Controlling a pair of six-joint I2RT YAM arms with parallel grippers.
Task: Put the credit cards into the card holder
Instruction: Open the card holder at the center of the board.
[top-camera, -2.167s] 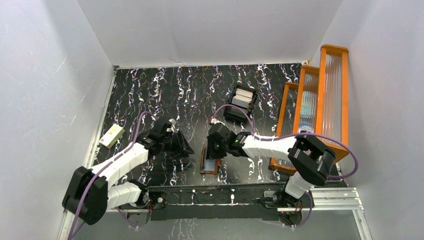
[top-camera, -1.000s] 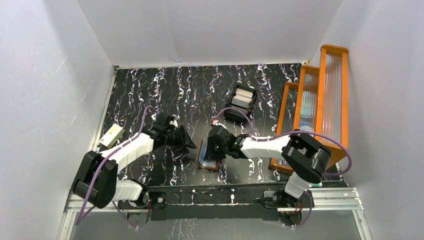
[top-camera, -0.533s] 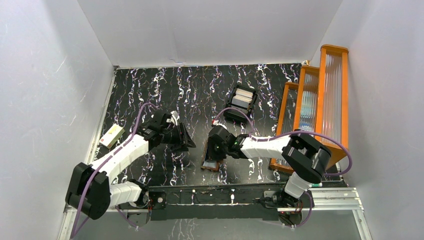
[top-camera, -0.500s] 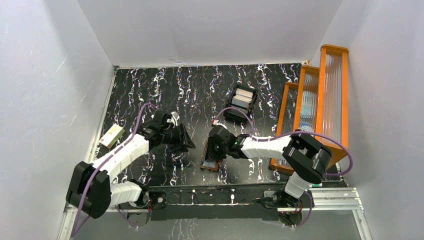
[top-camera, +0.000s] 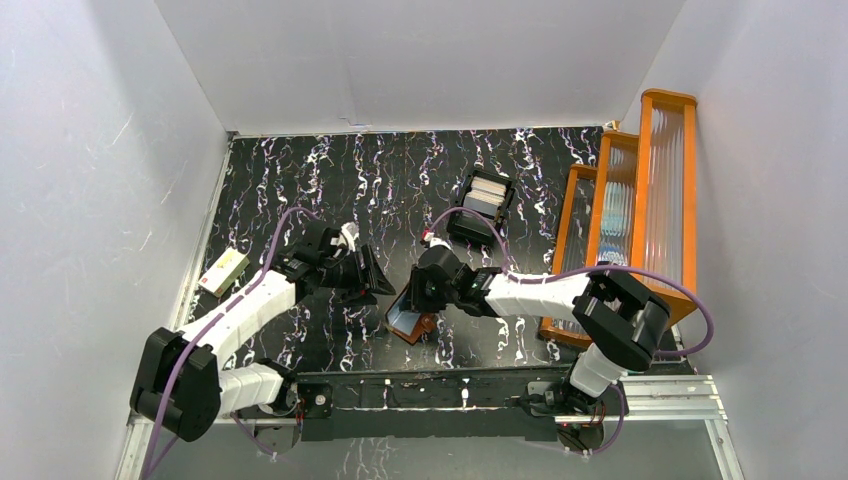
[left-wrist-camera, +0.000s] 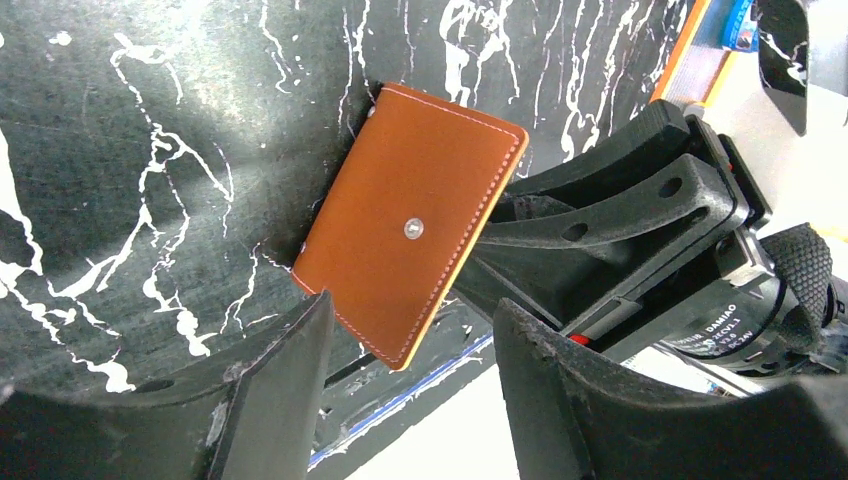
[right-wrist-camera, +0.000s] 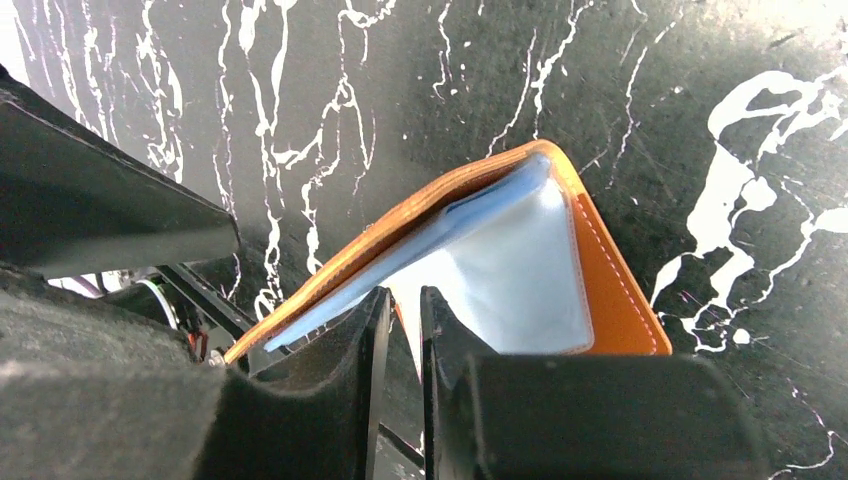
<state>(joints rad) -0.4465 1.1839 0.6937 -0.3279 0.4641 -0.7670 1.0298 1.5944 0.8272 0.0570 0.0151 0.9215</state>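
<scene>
The card holder (top-camera: 404, 322), a reddish-brown wallet, stands tilted on the mat near the front edge. In the right wrist view it (right-wrist-camera: 600, 270) gapes open and shows its pale shiny pockets. My right gripper (right-wrist-camera: 403, 295) reaches into the opening, its jaws closed to a thin gap on an inner leaf. It is also in the top view (top-camera: 420, 296). My left gripper (left-wrist-camera: 410, 308) is open and empty, a little short of the wallet's closed outer cover (left-wrist-camera: 400, 230). It lies left of the wallet in the top view (top-camera: 372, 278). Pale cards (top-camera: 487, 192) sit in a black tray.
The black compartmented tray (top-camera: 462, 228) stands behind the wallet. Orange-framed ribbed racks (top-camera: 640, 190) line the right side. A cream box (top-camera: 224, 270) lies at the left edge. The metal rail (top-camera: 450, 385) with the arm bases runs along the front.
My right gripper has swung the wallet's near end to the left and tipped it up, so it gapes wider. My left gripper has stayed about where it was.
</scene>
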